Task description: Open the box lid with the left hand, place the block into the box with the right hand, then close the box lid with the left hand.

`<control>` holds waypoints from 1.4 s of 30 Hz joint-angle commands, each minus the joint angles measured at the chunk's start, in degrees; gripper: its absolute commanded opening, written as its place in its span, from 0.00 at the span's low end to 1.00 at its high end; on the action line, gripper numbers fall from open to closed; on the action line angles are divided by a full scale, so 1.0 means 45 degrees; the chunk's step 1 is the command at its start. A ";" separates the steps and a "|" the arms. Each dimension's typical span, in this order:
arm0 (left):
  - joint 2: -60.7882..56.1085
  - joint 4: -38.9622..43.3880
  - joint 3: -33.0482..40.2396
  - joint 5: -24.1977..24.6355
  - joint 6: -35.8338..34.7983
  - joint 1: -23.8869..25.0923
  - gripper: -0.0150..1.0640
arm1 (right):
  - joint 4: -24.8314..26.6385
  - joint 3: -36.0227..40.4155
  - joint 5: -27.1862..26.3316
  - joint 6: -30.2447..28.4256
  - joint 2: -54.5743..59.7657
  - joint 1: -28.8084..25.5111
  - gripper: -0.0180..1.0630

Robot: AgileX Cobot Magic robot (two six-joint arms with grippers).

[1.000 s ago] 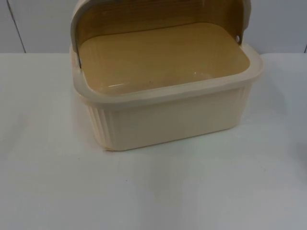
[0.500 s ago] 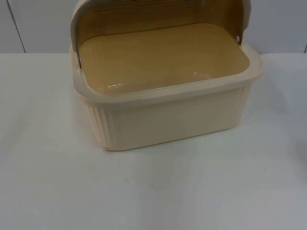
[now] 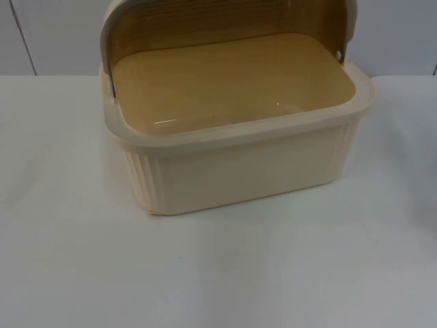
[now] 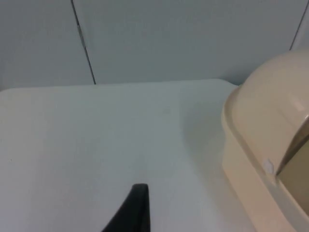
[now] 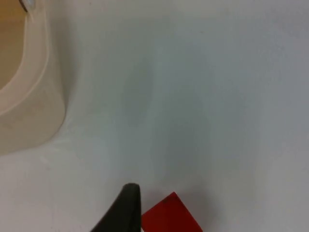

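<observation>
A cream ribbed box (image 3: 239, 164) stands at the back middle of the white table, its interior bare. Its domed lid (image 3: 136, 20) is swung up and back over the rear rim. In the left wrist view, my left gripper (image 4: 137, 212) hangs over bare table, with the box's lid (image 4: 270, 96) off to one side and well apart from it. The right wrist view has a red block (image 5: 171, 215) on the table right beside my right gripper (image 5: 128, 208). A rounded corner of the box (image 5: 29, 106) lies some way beyond the block.
The white table (image 3: 287, 273) stretches wide in front of the box and on both sides. A grey partition wall (image 4: 169, 38) closes off the far edge behind it.
</observation>
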 commanded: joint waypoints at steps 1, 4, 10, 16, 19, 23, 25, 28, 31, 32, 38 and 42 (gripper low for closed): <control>-0.0102 0.0117 0.0052 -0.0200 -0.0006 0.0064 0.97 | -0.0046 -0.0106 -0.0448 -0.0283 0.0651 0.0032 0.98; -0.0102 0.0117 0.0052 -0.0200 -0.0006 0.0064 0.97 | -0.0046 -0.0106 -0.0909 -0.0306 0.1301 0.0032 0.98; -0.0102 0.0115 0.0052 -0.0176 0.0080 0.0064 0.97 | -0.0046 -0.0208 -0.1451 -0.1869 0.2907 0.0032 0.98; -0.0102 0.0115 0.0052 0.0182 0.0333 0.0064 0.97 | 0.0184 -0.0208 -0.1335 -0.2200 0.4344 0.0008 0.98; -0.0102 0.0115 0.0052 0.0397 0.0542 0.0064 0.97 | 0.0481 -0.0208 -0.1285 -0.2758 0.4809 0.0008 0.98; -0.0102 0.0115 0.0052 0.0480 0.0565 0.0064 0.97 | 0.2345 -0.0208 -0.1148 -0.5860 0.5750 0.0008 0.98; -0.0102 0.0140 0.0052 0.0478 0.0565 0.0064 0.97 | 0.3164 -0.0208 -0.0982 -0.7001 0.5995 0.0008 0.98; -0.0102 0.0253 0.0052 0.0484 0.0565 0.0064 0.97 | 0.4014 -0.0208 -0.0794 -0.9485 0.6558 0.0008 0.98; -0.0102 0.0303 0.0052 0.0505 0.0565 0.0064 0.97 | 0.3712 -0.0208 -0.0856 -0.9623 0.6814 0.0008 0.98; -0.0102 0.0303 0.0052 0.0505 0.0565 0.0064 0.97 | 0.3283 -0.0208 -0.0856 -0.9623 0.6920 0.0008 0.98; -0.0102 0.0303 0.0052 0.0505 0.0565 0.0064 0.97 | 0.2434 -0.0208 -0.1113 -0.9623 0.7459 0.0008 0.98; -0.0102 0.0303 0.0052 0.0505 0.0565 0.0064 0.97 | 0.2434 -0.0208 -0.1488 -0.9623 0.7914 0.0008 0.98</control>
